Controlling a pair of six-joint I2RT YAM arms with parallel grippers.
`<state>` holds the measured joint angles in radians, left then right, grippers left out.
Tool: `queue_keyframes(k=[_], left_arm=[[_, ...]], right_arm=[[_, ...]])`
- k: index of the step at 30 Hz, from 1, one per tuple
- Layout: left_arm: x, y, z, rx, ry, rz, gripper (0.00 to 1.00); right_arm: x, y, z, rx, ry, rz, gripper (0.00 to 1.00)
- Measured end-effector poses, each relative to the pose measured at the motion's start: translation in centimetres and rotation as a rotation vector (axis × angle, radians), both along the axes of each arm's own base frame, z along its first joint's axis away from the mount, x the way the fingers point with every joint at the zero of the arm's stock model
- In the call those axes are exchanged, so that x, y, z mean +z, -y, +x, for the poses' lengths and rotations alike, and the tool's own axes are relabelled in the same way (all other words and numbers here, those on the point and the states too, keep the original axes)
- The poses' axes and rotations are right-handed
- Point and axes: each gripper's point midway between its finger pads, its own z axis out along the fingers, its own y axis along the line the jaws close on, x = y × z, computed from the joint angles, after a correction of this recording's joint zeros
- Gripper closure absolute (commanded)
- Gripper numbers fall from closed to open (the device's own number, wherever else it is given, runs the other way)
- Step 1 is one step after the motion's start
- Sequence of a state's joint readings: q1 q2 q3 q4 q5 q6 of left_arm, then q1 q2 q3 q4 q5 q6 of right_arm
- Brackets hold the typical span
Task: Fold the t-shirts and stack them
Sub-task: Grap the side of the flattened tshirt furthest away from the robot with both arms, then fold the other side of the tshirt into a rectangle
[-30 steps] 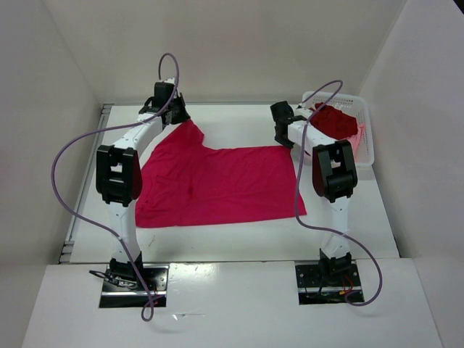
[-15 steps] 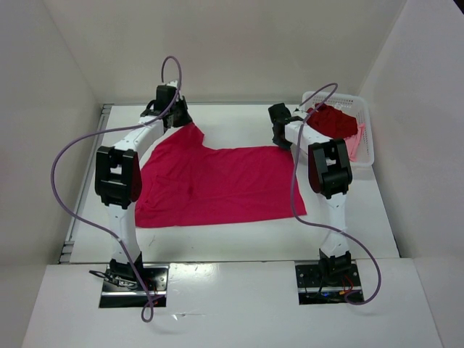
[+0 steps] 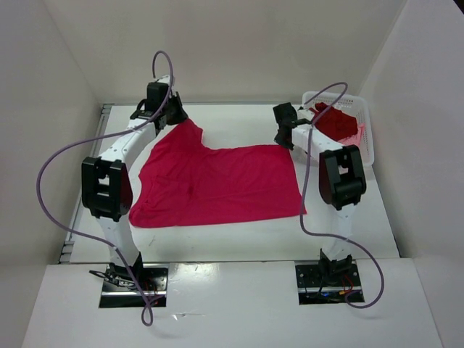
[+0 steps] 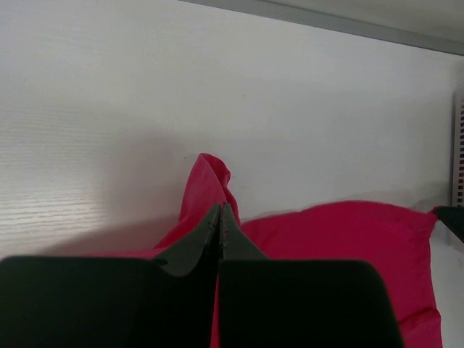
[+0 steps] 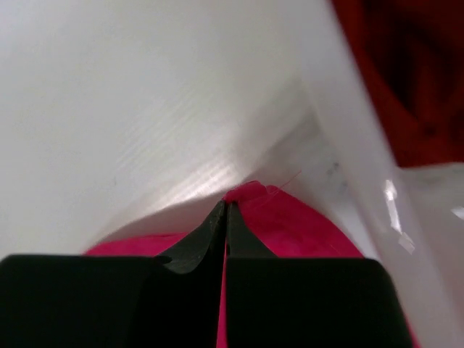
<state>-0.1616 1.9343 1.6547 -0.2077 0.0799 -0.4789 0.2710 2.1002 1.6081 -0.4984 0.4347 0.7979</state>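
A crimson-magenta t-shirt (image 3: 217,185) lies spread across the table. My left gripper (image 3: 176,118) is shut on its far left corner; in the left wrist view the cloth (image 4: 206,181) pokes up past the pinched tips (image 4: 220,210). My right gripper (image 3: 284,138) is shut on the far right corner, where a small fold of cloth (image 5: 250,194) shows at the closed tips (image 5: 224,206). A darker red t-shirt (image 3: 335,122) fills the white basket (image 3: 366,148), and a light pink t-shirt (image 3: 357,136) peeks out at its right side.
The basket stands at the far right of the table, its wall (image 5: 348,123) close beside my right gripper. White enclosure walls ring the table. Purple cables (image 3: 54,167) loop from both arms.
My right gripper has closed on the shirt's far right corner. Both arms have swung outward, and the left gripper moved a little left and farther back with its corner.
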Motion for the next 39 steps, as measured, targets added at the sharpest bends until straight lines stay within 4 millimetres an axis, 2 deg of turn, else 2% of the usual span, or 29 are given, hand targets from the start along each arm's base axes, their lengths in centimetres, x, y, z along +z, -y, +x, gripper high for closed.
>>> queue_keyframes(k=[3,5,8,11,13,18,20,27,34,39], left_arm=[[0.9,-0.5,-1.5,0.008,0.009,0.002,1.0],[1.3,-0.8,-2.3,0.012,0.013,0.002,1.0],[1.7,-1.9,-4.7,0.03,0.003,0.007,1.0],[2.1,-2.9,-7.0,0.051,0.001,0.016,1.0],[2.4,-3.6,-9.4,0.066,-0.002,0.023,1.0],[2.8,-4.4,-13.1,0.078,-0.005,0.031,1.0],[2.2,-4.7,-15.0,0.083,-0.019,0.038,1.0],[0.6,-5.6,-19.2,0.097,-0.078,0.058,1.0],[1.0,-6.4,-22.7,0.108,-0.089,0.07,1.0],[1.4,-6.6,-24.0,0.11,-0.096,0.076,1.0]], right_arm=[[2.2,0.4,-2.3,0.01,0.022,0.013,0.99],[4.1,0.6,-3.0,0.016,0.057,0.02,0.99],[5.1,0.7,-3.5,0.027,0.082,0.022,0.99],[3.8,1.0,-5.0,0.044,0.047,0.014,0.99],[2.2,1.1,-6.2,0.056,0.003,0.007,0.99],[0.9,1.2,-7.7,0.08,-0.046,0.01,0.99],[0.7,1.1,-8.4,0.088,-0.058,0.018,0.99],[0.5,1.3,-10.3,0.105,-0.076,0.055,0.99],[1.8,1.6,-10.8,0.104,-0.051,0.076,0.99],[2.4,1.9,-11.6,0.102,-0.039,0.083,0.99]])
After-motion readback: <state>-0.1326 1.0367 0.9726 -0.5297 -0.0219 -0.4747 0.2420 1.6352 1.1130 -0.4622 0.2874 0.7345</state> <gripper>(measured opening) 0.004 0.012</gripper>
